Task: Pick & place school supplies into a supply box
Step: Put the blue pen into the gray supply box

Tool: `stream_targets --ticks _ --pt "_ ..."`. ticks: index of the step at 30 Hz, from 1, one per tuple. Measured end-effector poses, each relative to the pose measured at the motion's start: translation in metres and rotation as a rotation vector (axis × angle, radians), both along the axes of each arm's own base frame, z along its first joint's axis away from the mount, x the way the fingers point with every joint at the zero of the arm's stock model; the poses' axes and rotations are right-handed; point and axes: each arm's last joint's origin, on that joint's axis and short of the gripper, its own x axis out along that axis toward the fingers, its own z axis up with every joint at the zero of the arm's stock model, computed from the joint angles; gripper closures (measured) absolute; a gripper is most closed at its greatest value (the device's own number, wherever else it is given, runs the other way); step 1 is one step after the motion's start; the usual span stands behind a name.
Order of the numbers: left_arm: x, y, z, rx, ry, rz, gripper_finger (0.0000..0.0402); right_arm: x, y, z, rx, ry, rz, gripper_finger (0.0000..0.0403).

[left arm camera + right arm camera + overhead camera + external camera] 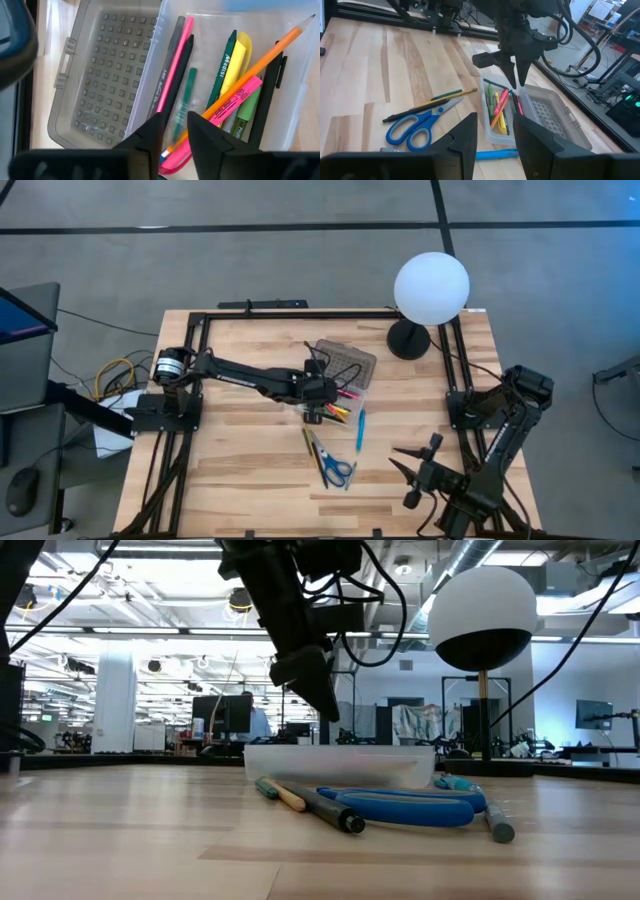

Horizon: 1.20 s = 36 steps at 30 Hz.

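Several pens (227,95) lie in the box (343,392) at centre frame in the high view, lid (102,75) open. Left gripper (322,414) hangs over it, fingers slightly parted, gripping nothing. Scissors (338,471) and three more pens lie below it. Right gripper (409,471), lower right, is released.

Pens (227,80) in supply box (345,380); scissors (336,470) beside.

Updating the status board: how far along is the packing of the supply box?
Well underway. Done: several pens, highlighters and an orange pencil lie inside the open supply box. In hand: nothing visibly gripped; the left end effector hovers over the box. Left: the scissors, two pencils beside them and a blue pen lie on the table. The right end effector waits open.
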Motion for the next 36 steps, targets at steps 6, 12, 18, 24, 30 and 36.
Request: stream_targets --ticks 6,12,18,24,30,36 --pt "-0.003 -0.003 -0.002 -0.032 0.022 0.016 0.0279 0.01 -0.004 0.0 0.04 -0.019 -0.038 0.0285" --pt "-0.016 -0.024 -0.004 -0.064 0.127 0.018 0.0275 0.036 -0.016 -0.008 0.111 0.02 -0.143 0.0285" --pt "-0.038 -0.059 -0.006 -0.075 0.259 0.067 0.0276 0.075 -0.036 -0.037 0.197 0.165 -0.303 0.0285" --pt "-0.061 -0.106 -0.006 0.045 0.252 0.114 0.0276 0.101 -0.063 -0.054 0.271 0.263 -0.442 0.0285" --pt "-0.09 -0.162 -0.003 0.139 0.108 0.148 0.0276 0.115 -0.076 -0.057 0.36 0.285 -0.498 0.0285" --pt "-0.126 -0.217 0.0 0.139 -0.133 0.167 0.0276 0.124 -0.086 -0.059 0.487 0.348 -0.539 0.0285"
